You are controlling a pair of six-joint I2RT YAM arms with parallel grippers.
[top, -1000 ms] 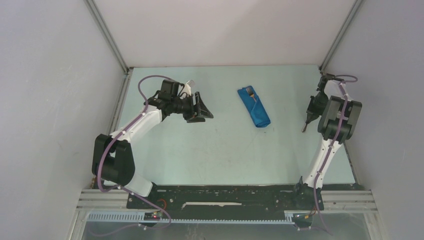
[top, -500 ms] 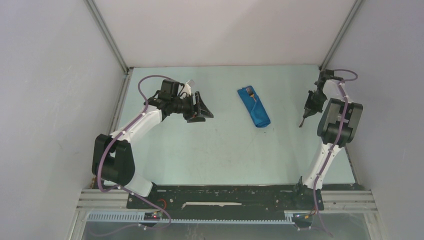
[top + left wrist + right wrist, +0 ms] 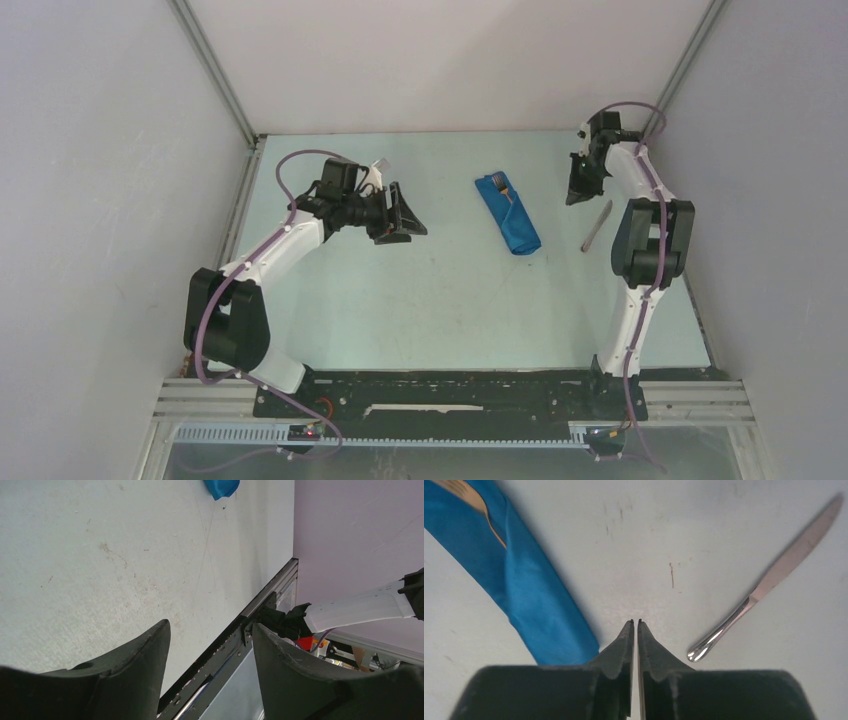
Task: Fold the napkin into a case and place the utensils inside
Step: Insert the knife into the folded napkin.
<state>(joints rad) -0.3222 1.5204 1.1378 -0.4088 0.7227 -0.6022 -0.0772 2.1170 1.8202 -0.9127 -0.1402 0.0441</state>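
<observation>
Your folded case [image 3: 515, 228] lies mid-tabletop [image 3: 420, 300], the fork [image 3: 474, 502] tucked into its open end. The knife [image 3: 769, 580] lies bare nearby, awaiting pickup. Right jaws hover between them, pressed together and empty; left jaws hang apart, well away.

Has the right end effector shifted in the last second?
Yes. The right end effector swung toward the far wall and slightly nearer the folded blue cloth case, now beyond the silvery metal knife.

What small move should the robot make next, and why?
Probably open the right claw and shift it over the knife: that claw is shut and empty, and the knife lies outside the blue case, which shows only the fork.
</observation>
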